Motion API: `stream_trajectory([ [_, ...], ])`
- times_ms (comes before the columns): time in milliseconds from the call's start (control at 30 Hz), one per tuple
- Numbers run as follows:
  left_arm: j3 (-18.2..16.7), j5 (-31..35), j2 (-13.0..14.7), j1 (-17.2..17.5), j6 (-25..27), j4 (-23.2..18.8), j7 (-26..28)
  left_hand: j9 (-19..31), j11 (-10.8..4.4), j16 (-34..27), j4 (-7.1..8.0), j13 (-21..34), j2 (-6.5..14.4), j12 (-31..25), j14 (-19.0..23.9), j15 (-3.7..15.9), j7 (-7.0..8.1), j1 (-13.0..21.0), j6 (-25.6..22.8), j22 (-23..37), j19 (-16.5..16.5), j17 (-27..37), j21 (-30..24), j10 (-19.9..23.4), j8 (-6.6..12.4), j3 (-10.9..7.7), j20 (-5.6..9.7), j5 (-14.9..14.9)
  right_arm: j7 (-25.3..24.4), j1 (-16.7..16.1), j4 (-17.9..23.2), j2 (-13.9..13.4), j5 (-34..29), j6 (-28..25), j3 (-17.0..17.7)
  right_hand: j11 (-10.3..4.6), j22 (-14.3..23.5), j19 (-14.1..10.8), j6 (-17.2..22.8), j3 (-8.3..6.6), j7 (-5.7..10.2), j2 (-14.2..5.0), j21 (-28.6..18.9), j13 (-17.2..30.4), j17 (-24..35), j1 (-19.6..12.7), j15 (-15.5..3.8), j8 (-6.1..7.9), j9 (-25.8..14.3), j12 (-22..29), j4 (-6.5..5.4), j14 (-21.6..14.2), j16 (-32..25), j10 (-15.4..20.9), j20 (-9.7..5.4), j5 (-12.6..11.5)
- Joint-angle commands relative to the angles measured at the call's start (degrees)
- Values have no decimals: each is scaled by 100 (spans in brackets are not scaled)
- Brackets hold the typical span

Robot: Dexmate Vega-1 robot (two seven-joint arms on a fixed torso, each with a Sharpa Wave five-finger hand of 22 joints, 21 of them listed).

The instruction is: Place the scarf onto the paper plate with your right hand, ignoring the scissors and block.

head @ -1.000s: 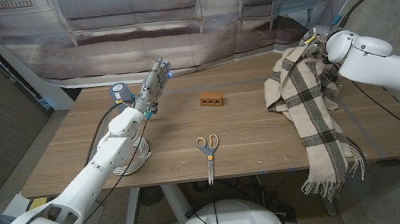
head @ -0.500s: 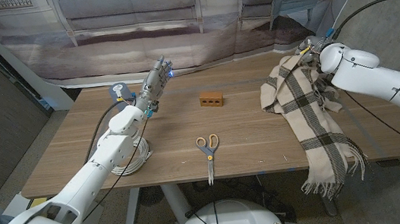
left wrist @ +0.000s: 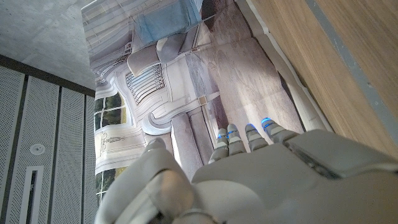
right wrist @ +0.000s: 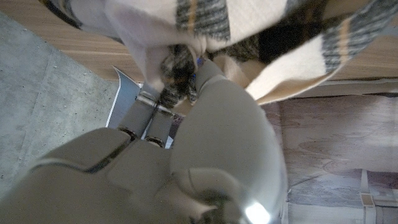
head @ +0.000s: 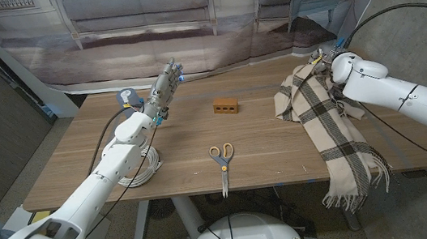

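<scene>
At table's right end: right hand (head: 331, 68) grips plaid scarf (head: 324, 126), raised, tail draping over the edge. Left hand (head: 165, 89): fingers straight, holding nothing.

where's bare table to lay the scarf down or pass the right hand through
Bare wood lies between the block and the scarf, and in front of the block on either side of the scissors. The left side is crowded: the left hand stands raised above its arm and a white coil. The right hand grips the scarf.

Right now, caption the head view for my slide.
Right robot hand holds plaid scarf at table's edge; scissors, block untouched.
</scene>
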State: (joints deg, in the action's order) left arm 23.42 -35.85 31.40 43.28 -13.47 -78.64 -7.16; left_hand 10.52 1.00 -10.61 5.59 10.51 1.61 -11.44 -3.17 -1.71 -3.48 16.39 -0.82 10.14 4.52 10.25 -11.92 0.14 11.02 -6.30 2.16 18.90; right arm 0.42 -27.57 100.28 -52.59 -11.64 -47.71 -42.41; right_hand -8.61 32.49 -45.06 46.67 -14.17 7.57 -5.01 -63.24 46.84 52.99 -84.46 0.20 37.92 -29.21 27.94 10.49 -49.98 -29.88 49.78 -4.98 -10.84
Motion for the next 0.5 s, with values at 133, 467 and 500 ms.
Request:
stream_trajectory([
  [133,-89,-21,120,189,8,-241,129,13,-13,-6,15,24,0,-5,-23,21,-23,82,-12,12,7,19,23,-15,17,35,198,4,189,37,-277,210,-248,155,-219,32,-2,-37,57,-208,21,-250,-49,20,28,-181,-1299,-31,-6,-4,-205,-836,-22,96,-831,-16],
  [467,-121,-11,206,327,2,-447,183,13,-12,-8,15,24,6,-5,-22,17,-19,87,-21,13,12,19,28,-15,21,45,184,4,349,-28,-235,192,-277,181,-230,27,-20,-31,57,-207,35,-245,-59,37,28,-192,-1300,-40,-5,-34,-196,-826,-7,82,-831,-17],
  [500,-123,-21,204,336,-4,-452,175,13,-12,-7,15,24,6,-5,-24,17,-18,87,-21,13,13,19,28,-16,21,46,184,4,343,-37,-239,204,-280,162,-226,24,-22,-29,65,-206,36,-247,-59,41,23,-191,-1301,-39,-1,-33,-197,-827,-4,86,-831,-17],
])
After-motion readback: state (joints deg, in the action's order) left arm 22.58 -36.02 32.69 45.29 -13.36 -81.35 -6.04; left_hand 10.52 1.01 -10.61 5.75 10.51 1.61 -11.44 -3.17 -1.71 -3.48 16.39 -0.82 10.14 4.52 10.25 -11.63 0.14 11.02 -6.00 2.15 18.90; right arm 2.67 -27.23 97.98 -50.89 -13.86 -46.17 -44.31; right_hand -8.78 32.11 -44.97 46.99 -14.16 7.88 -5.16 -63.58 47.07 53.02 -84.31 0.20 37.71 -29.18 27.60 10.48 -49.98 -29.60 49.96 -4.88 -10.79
